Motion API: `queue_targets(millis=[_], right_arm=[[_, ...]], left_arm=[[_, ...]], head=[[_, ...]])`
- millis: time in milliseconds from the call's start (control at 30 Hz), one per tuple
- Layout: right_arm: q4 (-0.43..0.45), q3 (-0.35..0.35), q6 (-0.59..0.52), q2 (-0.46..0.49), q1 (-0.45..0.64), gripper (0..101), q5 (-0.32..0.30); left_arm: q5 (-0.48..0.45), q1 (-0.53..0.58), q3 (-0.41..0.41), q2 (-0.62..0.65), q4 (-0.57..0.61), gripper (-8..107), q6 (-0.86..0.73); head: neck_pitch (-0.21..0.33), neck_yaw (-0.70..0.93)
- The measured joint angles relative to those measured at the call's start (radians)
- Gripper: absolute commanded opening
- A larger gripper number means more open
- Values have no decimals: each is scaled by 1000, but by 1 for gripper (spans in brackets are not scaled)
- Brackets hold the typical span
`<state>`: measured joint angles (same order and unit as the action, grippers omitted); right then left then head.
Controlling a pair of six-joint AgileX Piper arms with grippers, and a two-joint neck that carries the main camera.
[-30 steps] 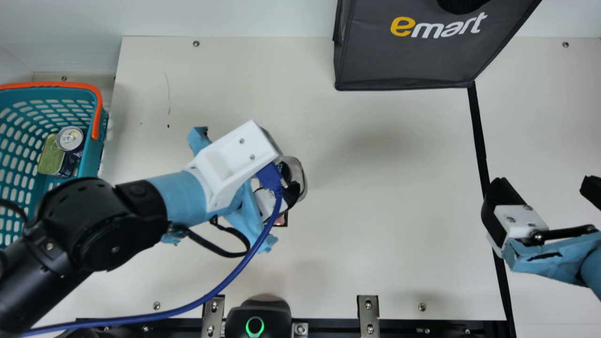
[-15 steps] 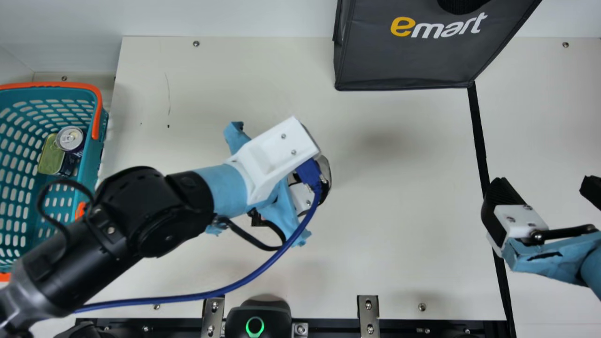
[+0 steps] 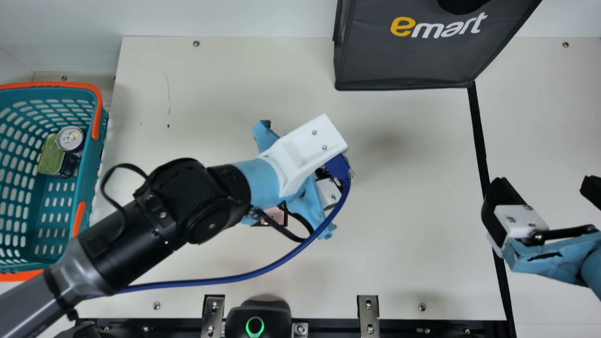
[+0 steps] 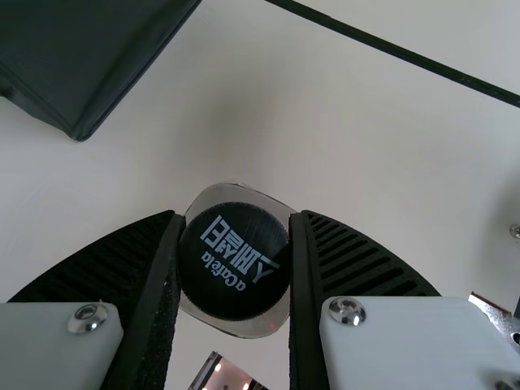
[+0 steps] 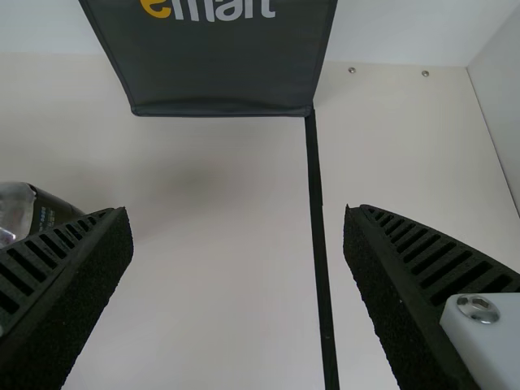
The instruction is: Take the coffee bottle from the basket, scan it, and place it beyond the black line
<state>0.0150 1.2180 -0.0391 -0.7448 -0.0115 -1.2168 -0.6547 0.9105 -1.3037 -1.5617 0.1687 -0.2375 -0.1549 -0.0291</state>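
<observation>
in the left wrist view, the left gripper [image 3: 329, 191] pinches a clear, black-capped bottle [image 4: 234, 260]; in the main view, the right gripper [image 3: 544, 182] gapes far from a teal plastic basket [image 3: 93, 164].

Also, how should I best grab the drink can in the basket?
From above, closing on the can just under its rim: it seems upright, pull-tab top facing up. I'd keep clear of the tin close beside it and the side of the basket.

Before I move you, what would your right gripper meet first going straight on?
Probably the bare tabletop near the black line, as my right gripper seems to slant down; its height is unclear. The bag stands farther off.
</observation>
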Motion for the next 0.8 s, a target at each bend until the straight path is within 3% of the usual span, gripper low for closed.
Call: queue_targets(millis=[800], right_arm=[[0,0,0,0,0,91,0]], left_arm=[[74,19,-18,-116,-10,10,9]], head=[[0,0]])
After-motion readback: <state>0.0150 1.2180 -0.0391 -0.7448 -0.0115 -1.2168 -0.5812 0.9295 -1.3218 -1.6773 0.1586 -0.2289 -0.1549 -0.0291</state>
